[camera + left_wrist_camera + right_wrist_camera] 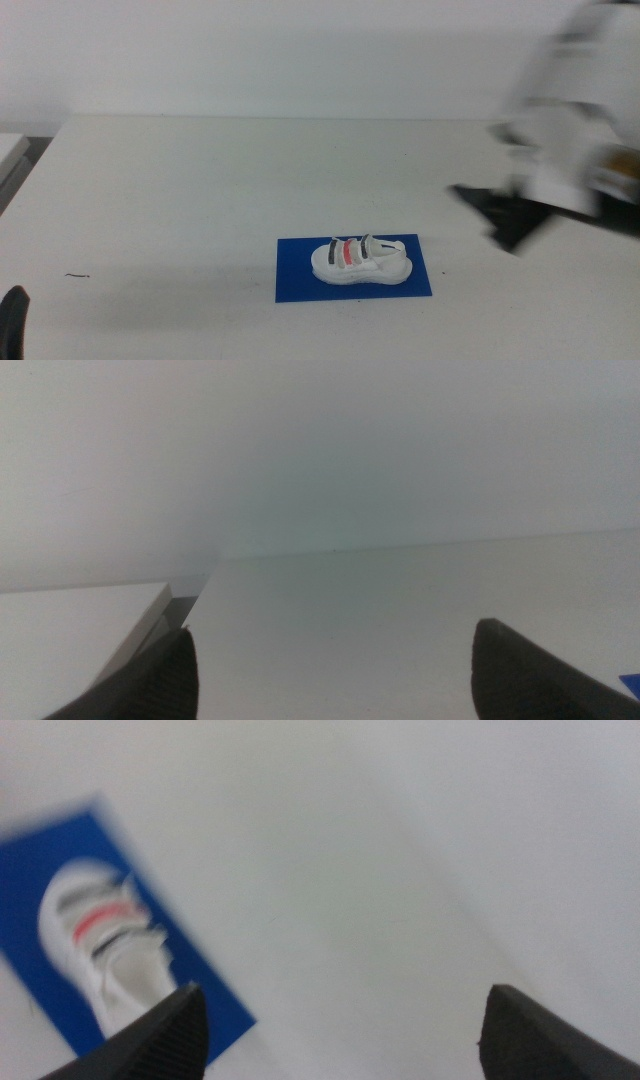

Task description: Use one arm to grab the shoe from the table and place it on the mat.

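The white shoe [358,262] with black and red-orange straps lies on its sole on the blue mat [296,282] at the front middle of the white table [200,190]. My right gripper [500,215] is open and empty, in the air to the right of the mat, blurred by motion. In the right wrist view the shoe [105,945] and the mat [30,890] show well off from the open gripper [340,1020]. My left gripper [330,670] waits open and empty at the table's front left corner, where its tip [14,318] shows.
A small dark scratch mark [78,275] is on the table at the front left. A second white surface [12,150] adjoins the table's left edge across a narrow gap. A plain white wall stands behind the table.
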Action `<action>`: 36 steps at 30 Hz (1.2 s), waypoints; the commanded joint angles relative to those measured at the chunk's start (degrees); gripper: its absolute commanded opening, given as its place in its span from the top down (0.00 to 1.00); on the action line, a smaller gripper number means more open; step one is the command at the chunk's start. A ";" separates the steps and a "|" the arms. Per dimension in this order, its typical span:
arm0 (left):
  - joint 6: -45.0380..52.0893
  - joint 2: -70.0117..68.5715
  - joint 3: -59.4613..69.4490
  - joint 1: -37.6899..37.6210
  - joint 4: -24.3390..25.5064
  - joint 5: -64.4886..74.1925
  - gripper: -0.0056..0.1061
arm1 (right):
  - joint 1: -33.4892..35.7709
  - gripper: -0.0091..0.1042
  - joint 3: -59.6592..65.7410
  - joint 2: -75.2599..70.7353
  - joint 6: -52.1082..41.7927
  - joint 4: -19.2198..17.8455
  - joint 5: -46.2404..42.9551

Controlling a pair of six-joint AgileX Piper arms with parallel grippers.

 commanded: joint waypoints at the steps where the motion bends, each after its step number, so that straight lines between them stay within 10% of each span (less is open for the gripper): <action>1: -0.08 0.28 0.02 -0.01 -0.23 -0.76 0.11 | -2.08 0.25 9.89 -12.76 11.51 -1.23 -6.55; 12: -0.08 0.28 0.02 -0.01 -0.23 -0.76 0.11 | -22.71 0.25 33.87 -51.76 29.34 -4.89 -6.97; 36: -0.08 0.28 0.02 -0.01 -0.23 -0.76 0.11 | -23.25 0.26 44.49 -70.66 30.45 -6.41 -2.41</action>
